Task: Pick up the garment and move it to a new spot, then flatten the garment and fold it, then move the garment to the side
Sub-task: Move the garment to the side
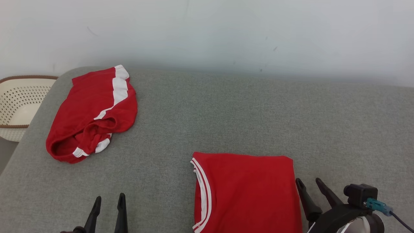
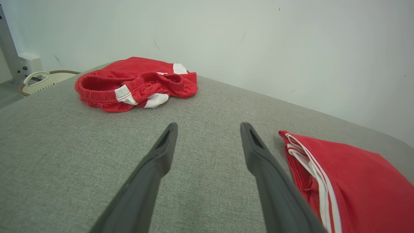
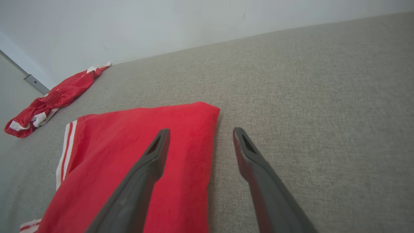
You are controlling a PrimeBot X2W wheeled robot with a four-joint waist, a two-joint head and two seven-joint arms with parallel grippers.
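The folded red shirt [image 1: 249, 191] lies at the near edge of the grey table [image 1: 258, 113]; the right gripper [image 1: 308, 180] sits at the shirt's right edge, fingers apart and empty; the left gripper [image 1: 110, 196] is likewise open and empty, well left of the shirt.

garment [image 1: 249, 191] | red, white-striped trim | folded flat | front, right of centre

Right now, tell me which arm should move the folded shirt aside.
Right. The right end effector, open, sits at the shirt's right edge; the left end effector hovers over grey surface, apart from it.
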